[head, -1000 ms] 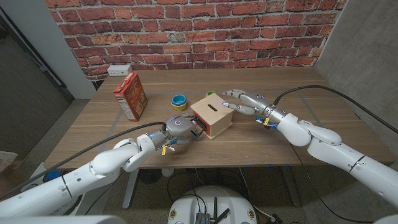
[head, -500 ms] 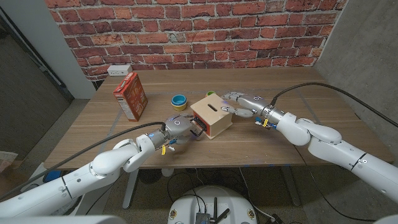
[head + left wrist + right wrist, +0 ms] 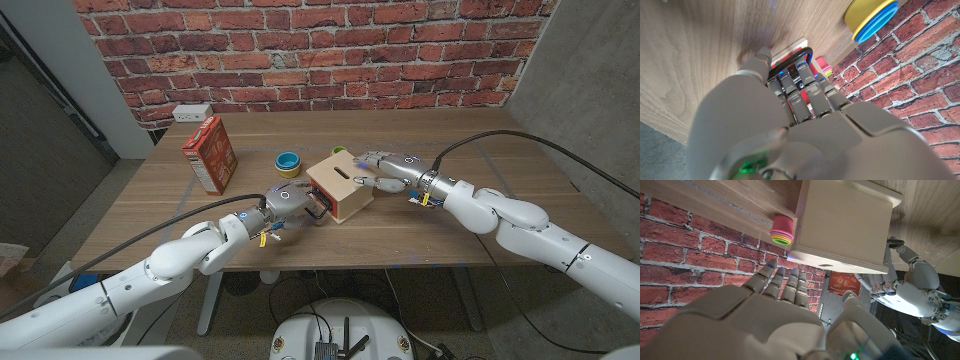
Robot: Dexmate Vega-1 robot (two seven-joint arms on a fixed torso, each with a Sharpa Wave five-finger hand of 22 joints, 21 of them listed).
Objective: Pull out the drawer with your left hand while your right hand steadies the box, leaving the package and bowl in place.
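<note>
The light wooden box [image 3: 342,184] with a slot in its top stands mid-table. My left hand [image 3: 288,203] is at its near-left face, fingers [image 3: 799,85] curled around the black handle [image 3: 809,52] of the red-fronted drawer [image 3: 319,207]. My right hand [image 3: 385,168] reaches the box's far-right top edge with fingers spread, hovering just above it. The box [image 3: 847,225] lies just past those fingers [image 3: 785,282]. The red package [image 3: 208,152] stands upright at the left. The yellow and blue bowl [image 3: 289,162] sits behind my left hand, apart from the box.
A stack of small coloured cups [image 3: 781,230] stands close behind the box, toward the brick wall. A white wall socket [image 3: 192,113] sits at the table's back left. The bowl [image 3: 875,20] is near the drawer side. Bare wood stretches right of my right arm.
My right hand has slid left and down to just above the box's right top edge. My left hand stays at the drawer handle, hardly moved.
</note>
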